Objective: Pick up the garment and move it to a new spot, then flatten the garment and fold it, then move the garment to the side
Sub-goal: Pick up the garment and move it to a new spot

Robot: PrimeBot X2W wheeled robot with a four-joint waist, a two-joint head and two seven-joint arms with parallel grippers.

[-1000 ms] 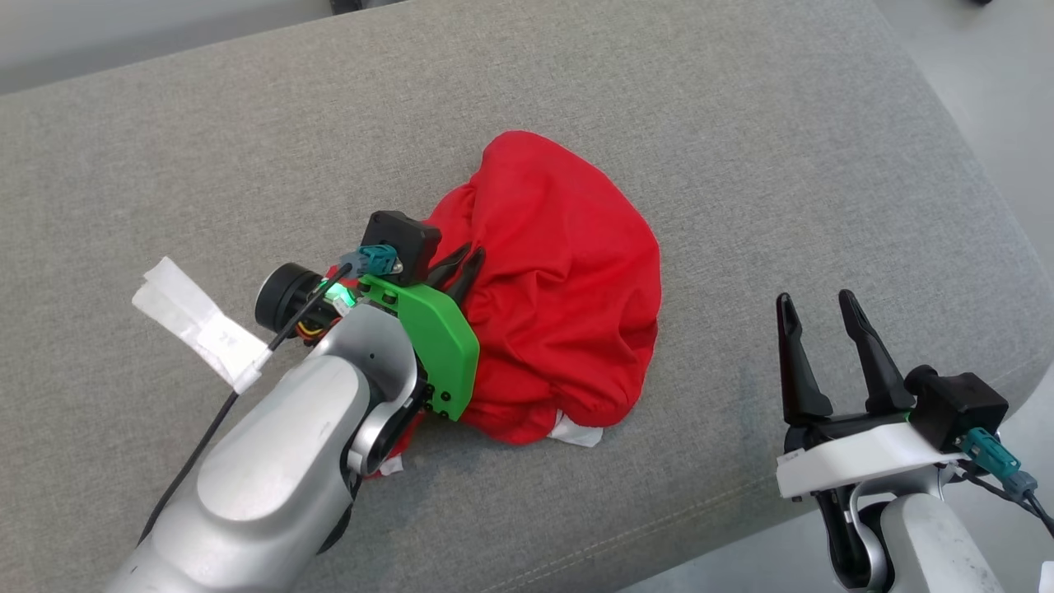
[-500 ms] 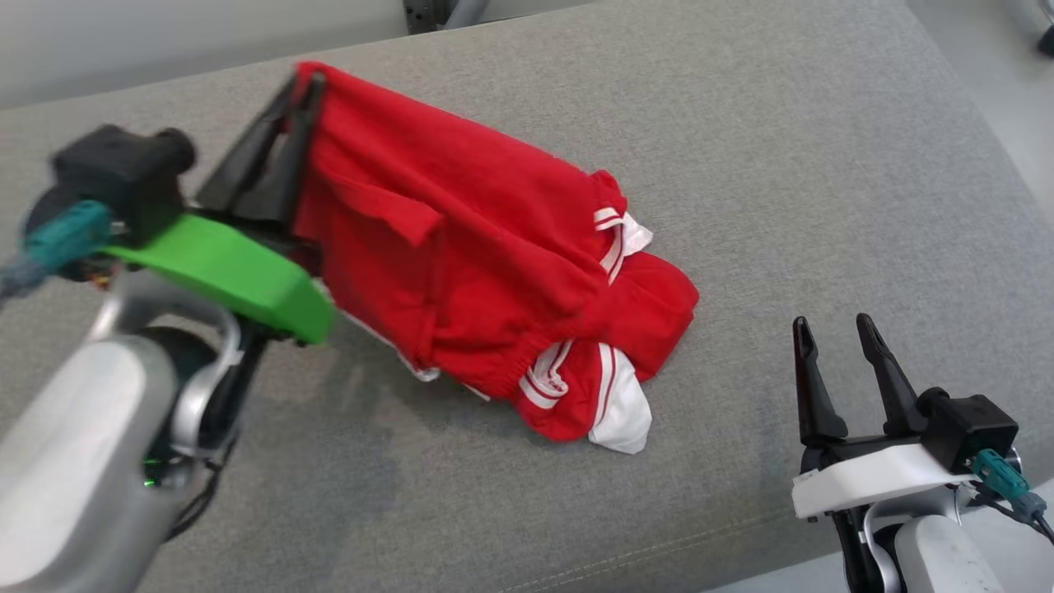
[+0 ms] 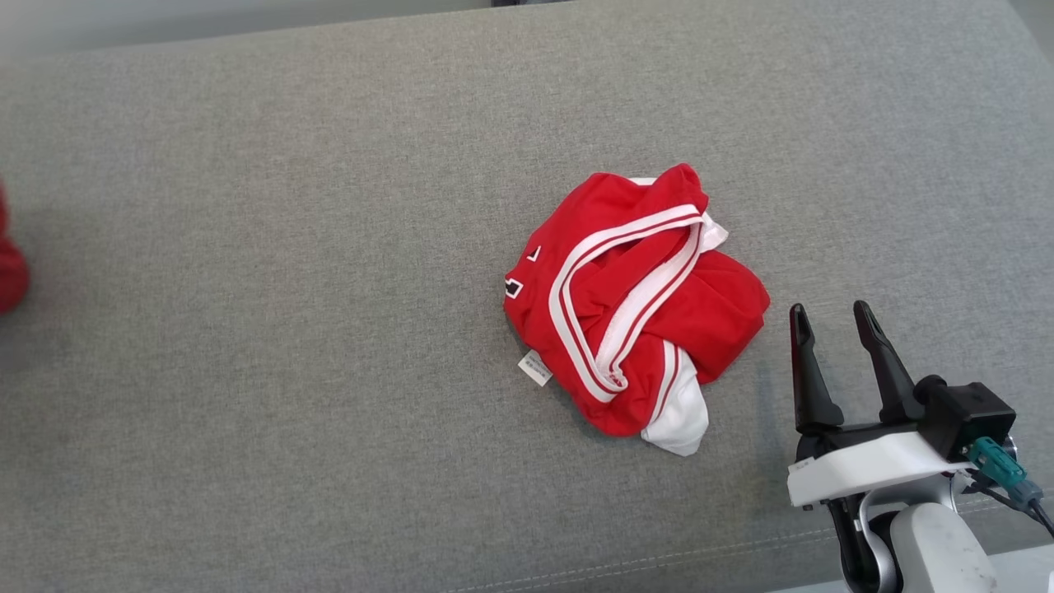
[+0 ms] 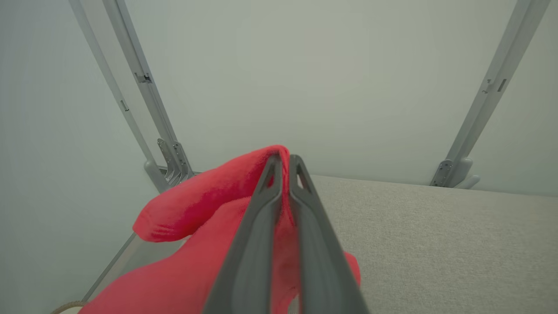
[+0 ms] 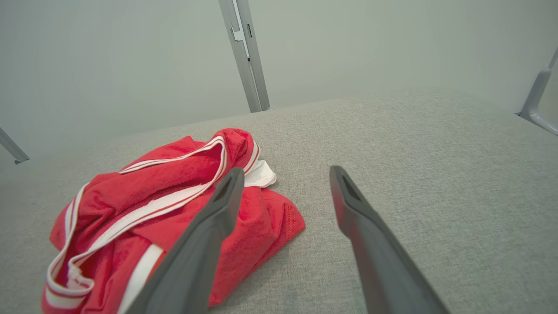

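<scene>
In the left wrist view my left gripper (image 4: pixel 284 159) is shut on a fold of a plain red garment (image 4: pixel 205 205), which hangs from the fingers above the cushion's left end. A sliver of that red garment (image 3: pixel 10 272) shows at the head view's left edge. A second piece of clothing, red with white stripes (image 3: pixel 634 305), lies crumpled on the grey cushion (image 3: pixel 288 288), right of centre. My right gripper (image 3: pixel 827 309) stands open just right of that pile, nothing between its fingers. In the right wrist view the striped pile (image 5: pixel 144 209) lies left of the right gripper (image 5: pixel 285 172).
The cushion's front edge (image 3: pixel 659 568) runs along the bottom of the head view. Grey metal frame posts (image 4: pixel 152 117) stand behind the cushion against a pale wall. A small white label (image 3: pixel 535 368) sticks out of the striped pile.
My left gripper has lifted the plain red garment up and off to the left, out of the head view. The striped piece stayed on the cushion. The right gripper has moved only a little.
</scene>
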